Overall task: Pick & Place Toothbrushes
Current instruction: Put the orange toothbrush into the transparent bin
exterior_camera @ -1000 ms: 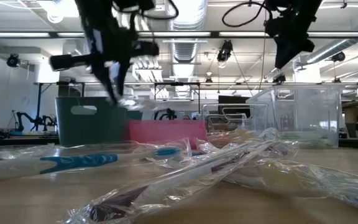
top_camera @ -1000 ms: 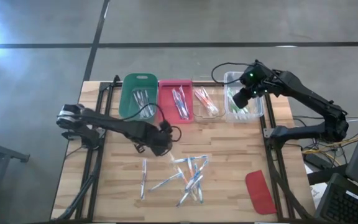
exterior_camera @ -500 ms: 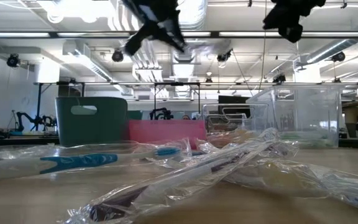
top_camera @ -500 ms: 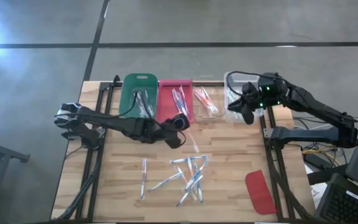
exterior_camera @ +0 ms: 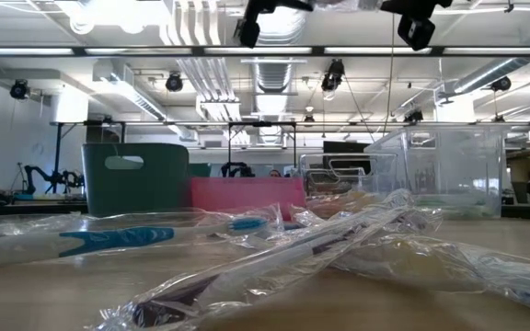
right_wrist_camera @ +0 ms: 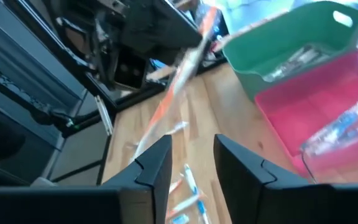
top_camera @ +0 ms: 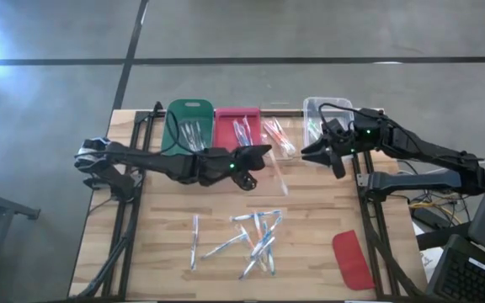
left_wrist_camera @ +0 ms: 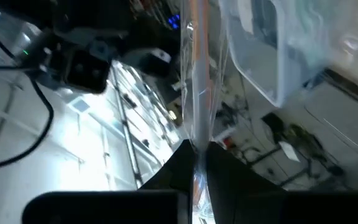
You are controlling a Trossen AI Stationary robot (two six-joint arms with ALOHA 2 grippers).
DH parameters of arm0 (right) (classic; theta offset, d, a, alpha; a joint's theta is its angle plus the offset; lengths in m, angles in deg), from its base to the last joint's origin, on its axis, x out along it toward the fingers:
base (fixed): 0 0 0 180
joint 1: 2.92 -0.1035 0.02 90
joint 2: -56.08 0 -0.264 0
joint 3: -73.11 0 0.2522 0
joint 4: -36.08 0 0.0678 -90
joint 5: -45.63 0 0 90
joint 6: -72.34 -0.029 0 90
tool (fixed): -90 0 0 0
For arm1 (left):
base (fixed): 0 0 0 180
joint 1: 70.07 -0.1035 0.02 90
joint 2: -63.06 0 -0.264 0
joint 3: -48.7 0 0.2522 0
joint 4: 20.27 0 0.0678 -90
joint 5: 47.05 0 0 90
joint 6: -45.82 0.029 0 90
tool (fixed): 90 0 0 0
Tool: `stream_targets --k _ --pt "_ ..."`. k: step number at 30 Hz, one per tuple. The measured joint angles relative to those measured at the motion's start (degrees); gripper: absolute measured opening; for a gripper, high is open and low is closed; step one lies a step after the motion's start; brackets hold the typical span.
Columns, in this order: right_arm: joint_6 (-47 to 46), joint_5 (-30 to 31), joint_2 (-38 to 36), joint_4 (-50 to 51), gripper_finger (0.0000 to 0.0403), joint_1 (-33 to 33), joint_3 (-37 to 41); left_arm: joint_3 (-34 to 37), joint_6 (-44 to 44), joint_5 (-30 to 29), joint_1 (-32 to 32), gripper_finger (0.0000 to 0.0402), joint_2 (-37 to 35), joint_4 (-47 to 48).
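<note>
My left gripper [top_camera: 263, 155] hovers over the table's middle, just in front of the bins, shut on a wrapped toothbrush [top_camera: 276, 177] with orange accents. My right gripper [top_camera: 317, 152] stands open a little to its right, pointing at it, with nothing between its fingers [right_wrist_camera: 157, 163]. Several more wrapped toothbrushes [top_camera: 255, 236] lie loose on the wooden table. Others lie in the green bin [top_camera: 188, 130], the pink bin [top_camera: 239, 135] and the clear bin [top_camera: 280, 136]. My left gripper pinches one end of the toothbrush's clear wrapper [left_wrist_camera: 197, 163] between its two fingers. The fingers lie about level, coming from the table's left. The toothbrush [left_wrist_camera: 196, 74] sticks out ahead of them, lifted clear of the table.
A second clear bin [top_camera: 331, 126] stands at the far right, behind my right arm. A flat red lid [top_camera: 352, 259] lies near the table's front right corner. Bare wood shows between the bins and the loose pile.
My left gripper has risen from just above the pile and gone toward the bins and the table's right, tipping from pointing down to level, with the toothbrush lifted clear. My right gripper has drawn back from over the far-right clear bin and turned toward the left gripper.
</note>
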Motion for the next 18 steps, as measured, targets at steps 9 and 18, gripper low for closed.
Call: stream_targets --k 9,18 --pt "-0.1 0.1 2.3 -3.4 0.0143 -0.3 -0.3 -1.0 3.0 8.7 -3.5 0.0028 1.5 -5.2" --pt "-0.9 0.1 4.5 -5.2 0.0166 -0.3 -0.4 -7.3 5.1 10.1 -6.2 0.0028 7.5 -5.4"
